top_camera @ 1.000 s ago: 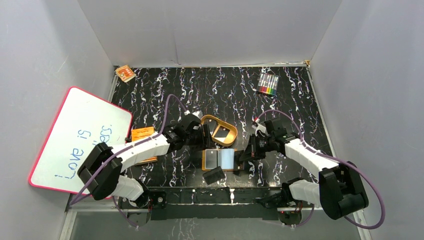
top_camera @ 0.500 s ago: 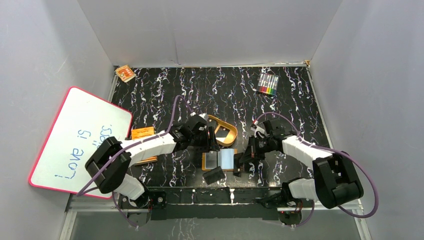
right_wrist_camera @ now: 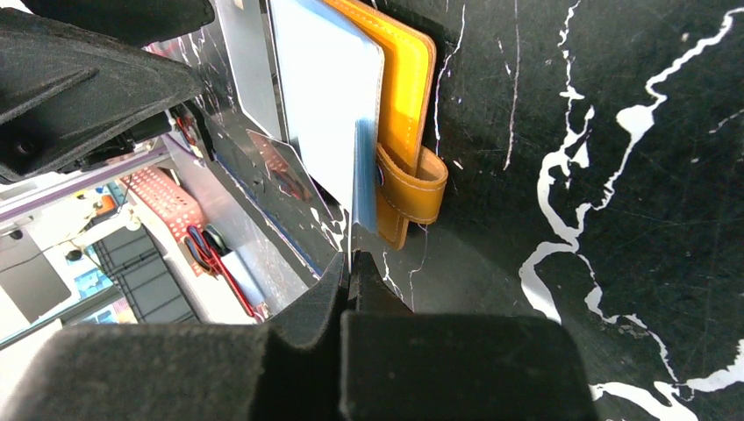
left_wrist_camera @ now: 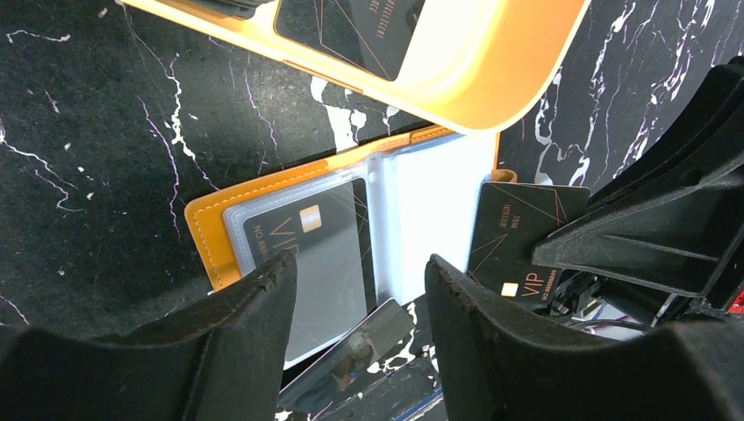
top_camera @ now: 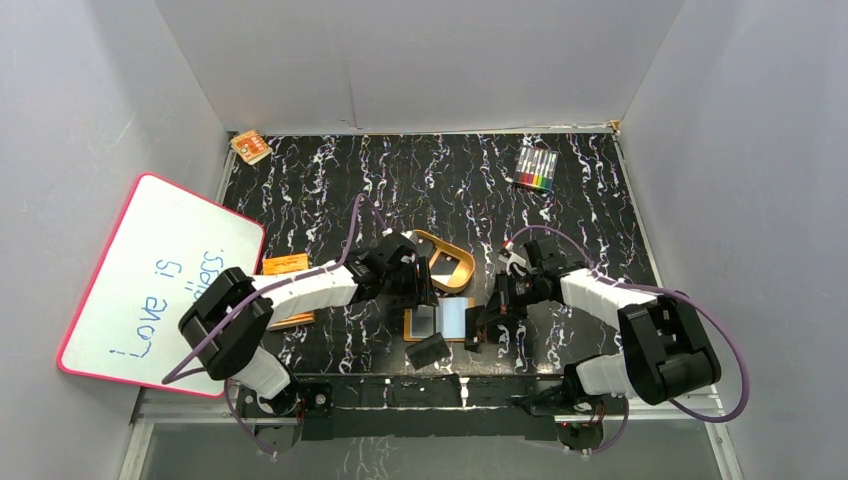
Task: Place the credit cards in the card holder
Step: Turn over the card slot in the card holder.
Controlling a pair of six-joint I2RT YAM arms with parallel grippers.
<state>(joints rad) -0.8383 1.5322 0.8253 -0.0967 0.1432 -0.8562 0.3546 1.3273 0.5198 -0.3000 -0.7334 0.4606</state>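
Note:
The orange-brown card holder (top_camera: 452, 318) (left_wrist_camera: 209, 235) lies open near the front edge. One black credit card (left_wrist_camera: 303, 232) sits in its left clear sleeve. My right gripper (top_camera: 482, 320) (right_wrist_camera: 353, 266) is shut on a second black card (left_wrist_camera: 516, 235), held on edge against the right side of the holder beside its snap tab (right_wrist_camera: 412, 189). My left gripper (top_camera: 420, 290) (left_wrist_camera: 360, 282) hovers open just above the holder with nothing between its fingers. A third card (top_camera: 427, 350) (left_wrist_camera: 351, 351) lies loose on the table in front of the holder. Another card (left_wrist_camera: 349, 24) rests in the tan oval tray (top_camera: 462, 262).
A whiteboard (top_camera: 150, 270) leans at the left, with an orange booklet (top_camera: 284, 266) beside it under my left arm. A pack of coloured markers (top_camera: 537, 168) lies at the back right and a small orange item (top_camera: 250, 147) in the back left corner.
My left gripper has edged slightly right and down by the open holder. My right gripper with its card has hardly moved.

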